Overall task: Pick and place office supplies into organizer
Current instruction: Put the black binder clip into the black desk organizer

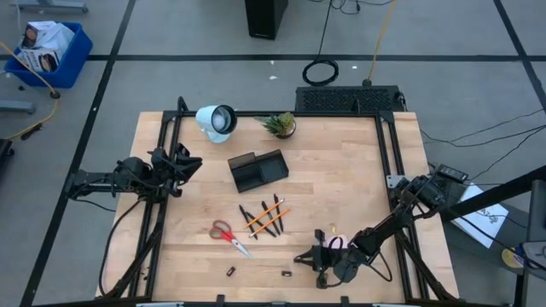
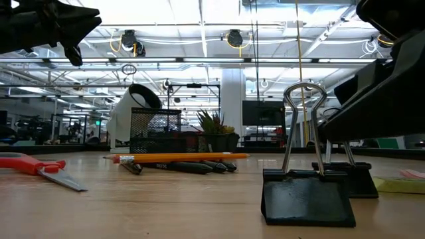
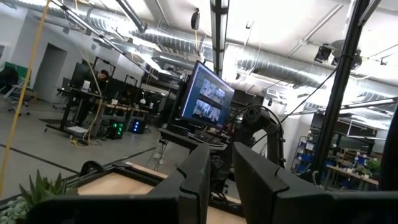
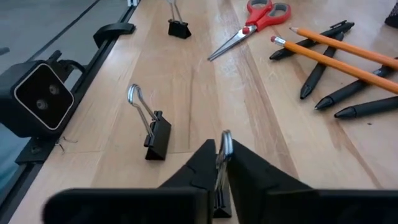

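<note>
My right gripper (image 1: 309, 257) is low over the table near its near edge and is shut on a small black binder clip (image 4: 219, 198). Two more black clips (image 4: 157, 135) (image 4: 179, 28) stand on their flat bases nearby. Red-handled scissors (image 1: 229, 234) and several black pens and orange pencils (image 1: 266, 217) lie flat at mid-table. The black organizer (image 1: 258, 170) stands beyond them. A pink sticky-note pad (image 1: 335, 243) lies beside my right gripper. My left gripper (image 1: 188, 162) waits at the table's left edge, raised, its fingers (image 3: 198, 177) a narrow gap apart with nothing between them. My right gripper pinches the clip's upright wire handle (image 4: 225, 140) between its two fingertips. The fingers slant down at it from the table's far right. The clip stands upright with its black base (image 2: 353, 183) on the table.
A white round lamp-like object (image 1: 217, 120) and a small potted plant (image 1: 281, 125) stand at the far edge. A small camera (image 4: 38, 94) sits on the near edge rail close to the clips. Bare wood lies left of the scissors and right of the organizer.
</note>
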{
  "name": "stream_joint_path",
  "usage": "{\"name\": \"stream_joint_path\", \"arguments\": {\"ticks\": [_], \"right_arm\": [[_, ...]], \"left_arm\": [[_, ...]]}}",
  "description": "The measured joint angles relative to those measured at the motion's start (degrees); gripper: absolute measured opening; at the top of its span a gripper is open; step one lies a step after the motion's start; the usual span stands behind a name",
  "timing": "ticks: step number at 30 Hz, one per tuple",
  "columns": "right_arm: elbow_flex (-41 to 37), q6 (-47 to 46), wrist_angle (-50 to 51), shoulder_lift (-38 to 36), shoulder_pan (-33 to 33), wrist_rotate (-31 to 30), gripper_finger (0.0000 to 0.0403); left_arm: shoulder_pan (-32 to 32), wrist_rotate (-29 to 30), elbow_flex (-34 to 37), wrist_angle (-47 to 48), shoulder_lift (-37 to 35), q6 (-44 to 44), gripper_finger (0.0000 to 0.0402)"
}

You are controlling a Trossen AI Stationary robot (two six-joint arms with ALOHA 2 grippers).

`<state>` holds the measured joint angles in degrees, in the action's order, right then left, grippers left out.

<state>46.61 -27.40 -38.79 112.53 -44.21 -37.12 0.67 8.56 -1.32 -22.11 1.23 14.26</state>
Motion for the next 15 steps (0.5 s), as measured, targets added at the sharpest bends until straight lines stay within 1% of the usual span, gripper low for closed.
{"name": "stream_joint_path", "arguments": {"ticks": [2,4,11,15], "right_arm": [[0.0,0.24,0.0,0.0,0.0,-0.07,0.0011],[0.0,0.6,-0.02,0.0,0.02,-0.1,0.0006],[0.0,1.37,-0.92,0.0,0.88,-2.59,0.0016],[0.0,5.16,-3.97,0.0,2.36,-3.36,0.0012]], "left_arm": [[0.0,0.02,0.0,0.0,0.0,0.0,0.0074],[0.0,0.02,0.0,0.0,0.0,0.02,0.0074],[0.0,0.08,0.0,0.0,0.0,0.27,0.0074],[0.0,0.1,0.0,0.14,0.0,1.27,0.0074]]}}
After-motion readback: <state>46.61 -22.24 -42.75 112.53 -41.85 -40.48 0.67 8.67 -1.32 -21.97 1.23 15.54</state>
